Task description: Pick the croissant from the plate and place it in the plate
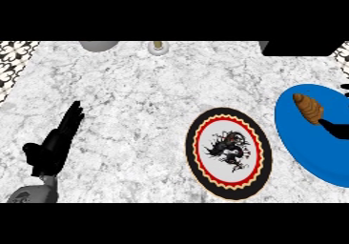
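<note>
The brown croissant (308, 108) lies on the upper left part of the blue plate (311, 155) at the right edge of the head view. My right hand (339, 130) comes in from the right over that plate, mostly cut off by the frame. Its thumb reaches to the croissant's near end, and its fingertips (348, 87) show apart from the croissant at the edge. The hand looks open, not closed round the croissant. A white plate with a black and red scalloped rim (196, 143) and a dark dragon design sits in the middle. My left hand (56, 143) rests open at the left, fingers straight.
At the counter's far edge stand a grey round object (100, 45), a small beige item (158, 47) and a black block (297, 47). A patterned floor shows past the marble counter on the left.
</note>
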`<state>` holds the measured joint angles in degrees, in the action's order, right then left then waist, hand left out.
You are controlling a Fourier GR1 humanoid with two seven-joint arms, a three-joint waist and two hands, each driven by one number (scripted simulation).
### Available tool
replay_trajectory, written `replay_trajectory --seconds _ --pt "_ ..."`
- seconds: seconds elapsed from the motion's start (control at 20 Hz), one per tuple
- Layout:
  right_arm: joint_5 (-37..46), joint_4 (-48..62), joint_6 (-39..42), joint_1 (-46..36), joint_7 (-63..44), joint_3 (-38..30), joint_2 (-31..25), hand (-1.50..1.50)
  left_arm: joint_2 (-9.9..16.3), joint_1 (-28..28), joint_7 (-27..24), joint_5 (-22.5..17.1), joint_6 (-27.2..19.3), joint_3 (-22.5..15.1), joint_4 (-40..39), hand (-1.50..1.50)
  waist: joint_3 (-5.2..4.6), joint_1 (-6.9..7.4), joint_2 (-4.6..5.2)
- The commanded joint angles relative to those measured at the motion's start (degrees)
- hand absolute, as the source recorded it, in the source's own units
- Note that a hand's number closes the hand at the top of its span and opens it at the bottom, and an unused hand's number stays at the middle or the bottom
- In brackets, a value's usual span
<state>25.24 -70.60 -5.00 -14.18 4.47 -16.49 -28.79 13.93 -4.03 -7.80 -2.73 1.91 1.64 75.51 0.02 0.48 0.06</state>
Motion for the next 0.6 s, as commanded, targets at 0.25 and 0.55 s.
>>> replay_trajectory --seconds 0.25,0.55 --pt "-7.0 6.8 -1.0 -4.1 2.1 -5.4 3.5 -1.5 1.3 1.6 -1.6 -0.7 2.4 2.5 0.1 0.0 -0.01 -0.34 -0.06" --pt "-20.5 12.7 3.9 -5.8 8.1 -17.5 -0.1 -1.5 0.4 -0.1 0.0 0.2 1.0 2.0 0.0 0.0 0.08 -0.57 -0.04"
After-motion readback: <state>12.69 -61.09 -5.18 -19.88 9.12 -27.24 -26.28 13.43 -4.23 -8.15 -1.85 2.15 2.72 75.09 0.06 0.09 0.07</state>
